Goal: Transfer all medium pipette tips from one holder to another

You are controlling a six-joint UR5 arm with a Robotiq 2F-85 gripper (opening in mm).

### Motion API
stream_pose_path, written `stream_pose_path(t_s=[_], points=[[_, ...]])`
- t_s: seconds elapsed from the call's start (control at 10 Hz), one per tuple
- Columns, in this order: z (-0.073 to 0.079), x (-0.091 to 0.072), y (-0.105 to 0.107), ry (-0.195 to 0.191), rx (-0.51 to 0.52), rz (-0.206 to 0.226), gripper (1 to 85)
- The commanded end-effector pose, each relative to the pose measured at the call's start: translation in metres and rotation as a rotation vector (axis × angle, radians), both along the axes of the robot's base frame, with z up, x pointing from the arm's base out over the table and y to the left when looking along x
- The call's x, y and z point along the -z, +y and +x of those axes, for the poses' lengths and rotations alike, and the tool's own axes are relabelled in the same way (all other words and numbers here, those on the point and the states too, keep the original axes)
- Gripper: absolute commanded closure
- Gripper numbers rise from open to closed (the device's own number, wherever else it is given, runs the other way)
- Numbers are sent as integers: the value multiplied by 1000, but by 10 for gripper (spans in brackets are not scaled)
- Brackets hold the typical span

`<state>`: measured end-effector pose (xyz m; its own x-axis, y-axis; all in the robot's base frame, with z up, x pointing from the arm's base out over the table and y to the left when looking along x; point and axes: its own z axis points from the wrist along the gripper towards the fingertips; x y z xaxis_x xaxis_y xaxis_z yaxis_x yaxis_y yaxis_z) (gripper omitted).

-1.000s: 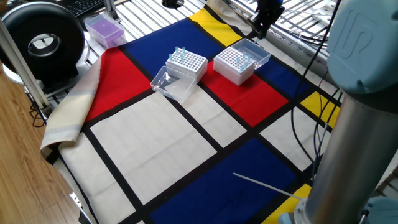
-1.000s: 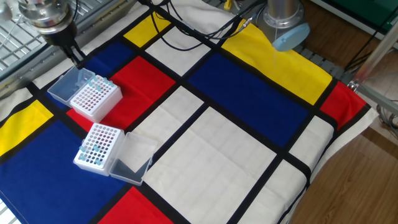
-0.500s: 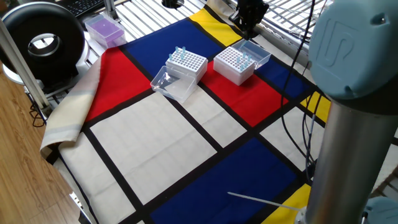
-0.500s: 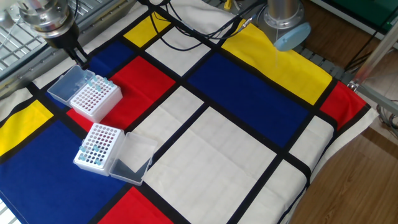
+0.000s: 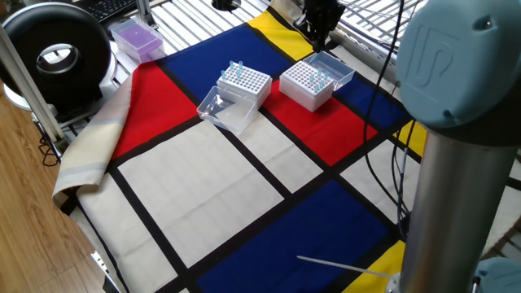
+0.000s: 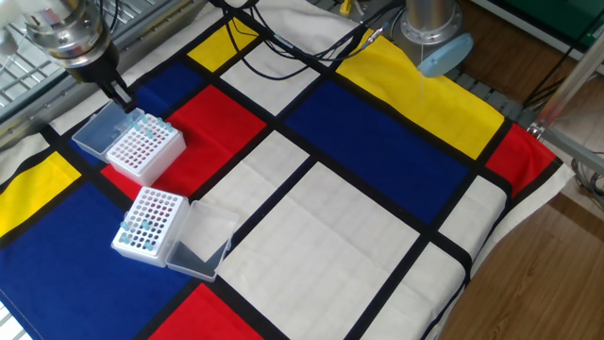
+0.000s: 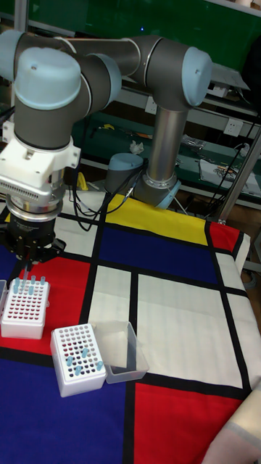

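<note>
Two white perforated holders stand side by side on the chequered cloth, each with a clear lid hinged open. The far holder [image 5: 308,84] [image 6: 143,146] [image 7: 25,308] carries a few medium pipette tips [image 5: 320,77] [image 6: 146,124] [image 7: 29,283] along one edge. The near holder [image 5: 244,83] [image 6: 149,220] [image 7: 76,359] holds several more tips [image 5: 236,72] [image 6: 135,232]. My gripper [image 5: 320,38] [image 6: 121,94] [image 7: 27,267] hangs just above the far holder's tip edge and open lid. Its fingers look pressed together, and a clear pipette tip hangs from them.
A black round device [image 5: 57,53] and a purple box [image 5: 137,39] sit beyond the cloth's corner. A thin white rod [image 5: 342,263] lies near the front. The arm's grey column [image 5: 456,163] fills the right side. Its base [image 6: 429,28] and cables stand at the cloth's far edge.
The gripper has moved sideways and slightly up, from beside the far holder to just over its lid and tip edge. Both holders and their tips stay put.
</note>
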<state>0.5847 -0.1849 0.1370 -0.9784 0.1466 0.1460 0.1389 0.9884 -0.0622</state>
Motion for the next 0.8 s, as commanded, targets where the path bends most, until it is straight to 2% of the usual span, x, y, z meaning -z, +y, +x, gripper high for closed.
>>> stream_pose_path(t_s=[0.0,0.2,0.5,0.7], points=[[0,5,4,28,-12,37,843],[0,9,-2,42,-25,25,843],[0,17,-12,45,-55,37,843],[-2,17,-12,53,-56,36,843]])
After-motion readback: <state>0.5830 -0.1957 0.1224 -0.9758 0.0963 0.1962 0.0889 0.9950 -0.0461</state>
